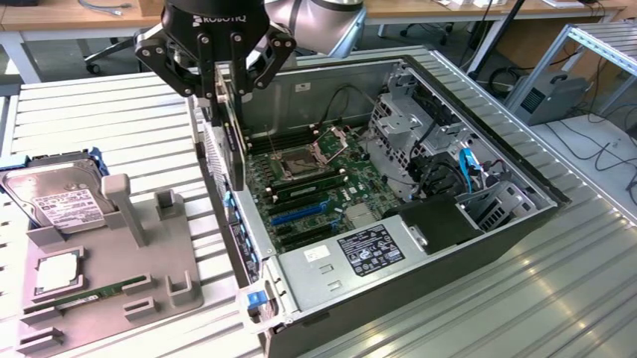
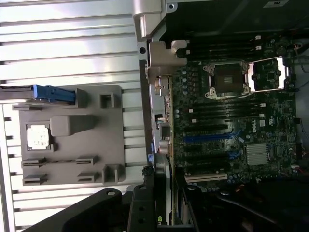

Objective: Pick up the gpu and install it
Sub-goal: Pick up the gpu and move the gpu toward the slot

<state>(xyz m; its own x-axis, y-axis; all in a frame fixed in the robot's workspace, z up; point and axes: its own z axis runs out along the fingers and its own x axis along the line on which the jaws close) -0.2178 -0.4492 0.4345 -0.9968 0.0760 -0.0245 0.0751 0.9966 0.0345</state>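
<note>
Jaws closed on the gpu [image 1: 234, 149], gripping its top edge, so the card hangs upright and edge-on from my gripper [image 1: 224, 86]. It is held up over the open PC case's wall on the exterior view's left, with its lower end still well above the motherboard [image 1: 313, 190]. Well apart, further to the exterior view's left, the grey fixture tray [image 1: 164, 276] lies on the slatted table [image 1: 80, 112], with the hard drive [image 1: 55, 198] at its far end and the RAM stick [image 1: 85, 296] nearer.
</note>
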